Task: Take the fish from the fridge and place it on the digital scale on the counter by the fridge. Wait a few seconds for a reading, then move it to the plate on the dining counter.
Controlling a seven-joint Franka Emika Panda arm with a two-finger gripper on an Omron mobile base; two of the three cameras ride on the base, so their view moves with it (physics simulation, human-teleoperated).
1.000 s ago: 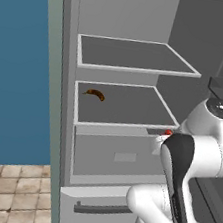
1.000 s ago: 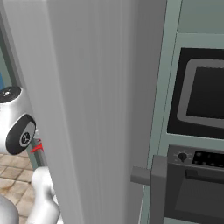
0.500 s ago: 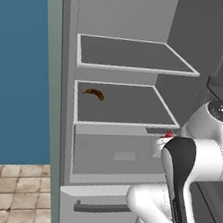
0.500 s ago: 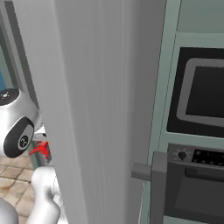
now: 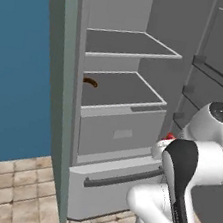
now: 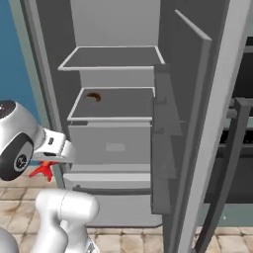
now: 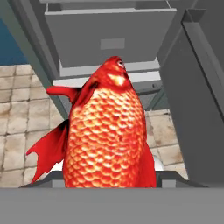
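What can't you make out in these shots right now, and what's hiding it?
- Gripper fingertips: hand view, covered by the fish.
- Most of the fish: right base view, behind the arm; a red fin shows.
- Brown item on the fridge shelf: left base view, too small to identify.

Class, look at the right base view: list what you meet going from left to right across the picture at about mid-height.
Blue wall → robot arm → red fish → fridge drawer → open fridge door.
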